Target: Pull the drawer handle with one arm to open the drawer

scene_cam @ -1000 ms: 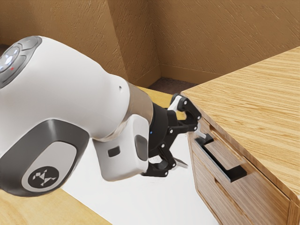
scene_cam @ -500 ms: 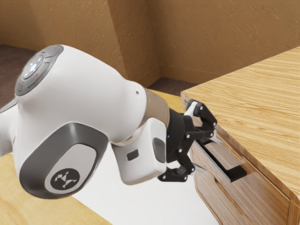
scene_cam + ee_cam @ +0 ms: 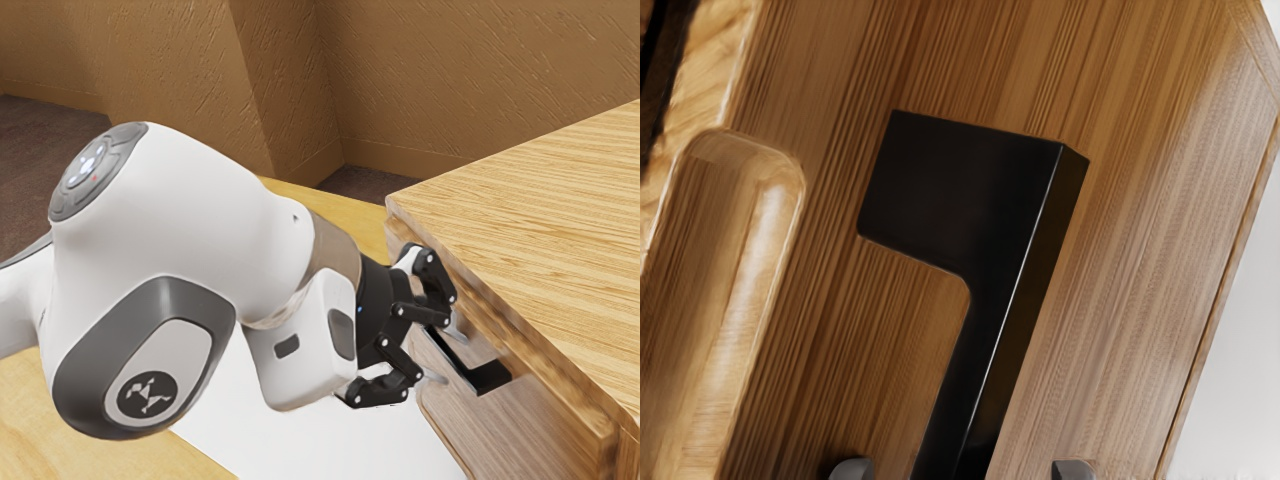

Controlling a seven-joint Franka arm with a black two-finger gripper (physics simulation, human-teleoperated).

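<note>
Both fingers of the black two-finger tool point(image 3: 443, 352) stood wide astride the black rectangular bar handle point(image 3: 980, 230), placed so closing would grip it for the pull, on the light-wood drawer front point(image 3: 500, 440), slightly open, under the wooden counter point(image 3: 540, 230).

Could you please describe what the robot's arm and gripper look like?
The arm has rounded, glossy white shells with grey inset panels; one bears a white logo. A grey end cap carries small blue and red lights. A boxy white housing sits at the wrist. The gripper is black, with jointed linkage fingers and pale tips.
</note>
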